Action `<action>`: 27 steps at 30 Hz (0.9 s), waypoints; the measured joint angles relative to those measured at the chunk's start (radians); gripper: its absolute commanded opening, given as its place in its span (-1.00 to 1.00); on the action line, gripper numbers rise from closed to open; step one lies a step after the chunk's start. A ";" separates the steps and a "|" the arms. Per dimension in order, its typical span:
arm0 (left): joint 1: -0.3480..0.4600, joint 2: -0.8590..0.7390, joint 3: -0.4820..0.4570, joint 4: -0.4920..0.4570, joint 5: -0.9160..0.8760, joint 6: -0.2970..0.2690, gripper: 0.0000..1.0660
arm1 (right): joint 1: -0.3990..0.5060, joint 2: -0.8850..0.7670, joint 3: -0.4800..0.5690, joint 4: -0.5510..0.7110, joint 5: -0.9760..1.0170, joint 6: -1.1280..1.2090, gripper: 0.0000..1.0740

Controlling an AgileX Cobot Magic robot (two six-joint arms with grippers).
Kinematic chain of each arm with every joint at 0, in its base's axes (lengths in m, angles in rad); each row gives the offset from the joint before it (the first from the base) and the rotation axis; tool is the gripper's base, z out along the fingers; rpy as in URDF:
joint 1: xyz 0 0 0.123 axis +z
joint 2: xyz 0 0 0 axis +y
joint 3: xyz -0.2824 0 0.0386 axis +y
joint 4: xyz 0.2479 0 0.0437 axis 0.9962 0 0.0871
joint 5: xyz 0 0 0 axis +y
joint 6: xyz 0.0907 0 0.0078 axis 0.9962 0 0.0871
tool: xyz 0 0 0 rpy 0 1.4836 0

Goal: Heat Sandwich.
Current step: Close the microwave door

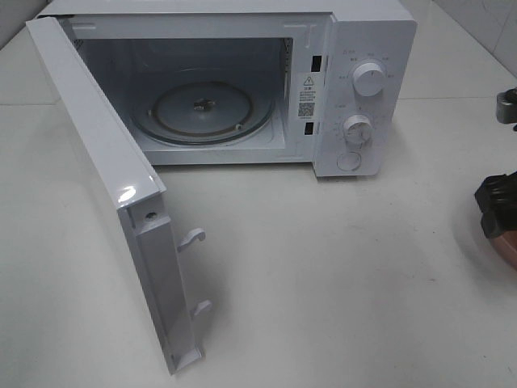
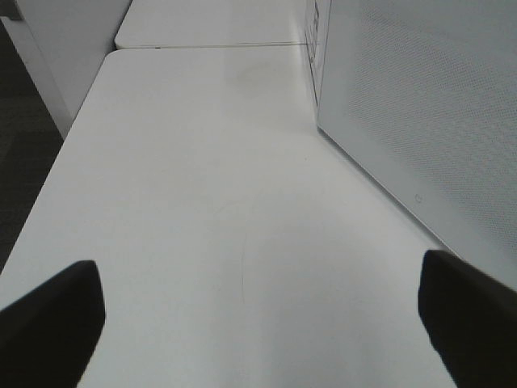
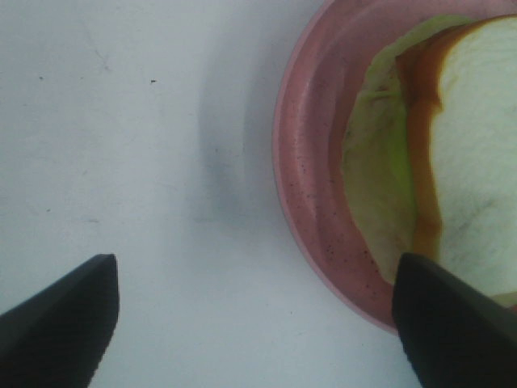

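While the sandwich (image 3: 452, 153) lies on the pink plate (image 3: 311, 202) at the table's (image 1: 323, 275) right edge, the right gripper (image 3: 254, 323) is held spread over the plate rim, gripping nothing. The left gripper (image 2: 258, 323) is spread beside the open microwave (image 1: 355, 89).

Black claw (image 3: 254, 323) fingers (blunt, tapered)

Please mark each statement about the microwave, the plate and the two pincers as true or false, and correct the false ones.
1. The microwave door is shut. False: it stands wide open.
2. The sandwich lies on the pink plate. True.
3. The plate is inside the microwave. False: it rests on the table; only the glass turntable is inside.
4. The left pincer is open and holds nothing. True.
5. The right pincer grips the plate. False: its jaws are open.
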 measured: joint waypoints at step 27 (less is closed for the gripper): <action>0.000 0.000 0.000 0.000 0.000 0.000 0.87 | 0.087 -0.622 0.000 0.170 0.338 -0.147 0.46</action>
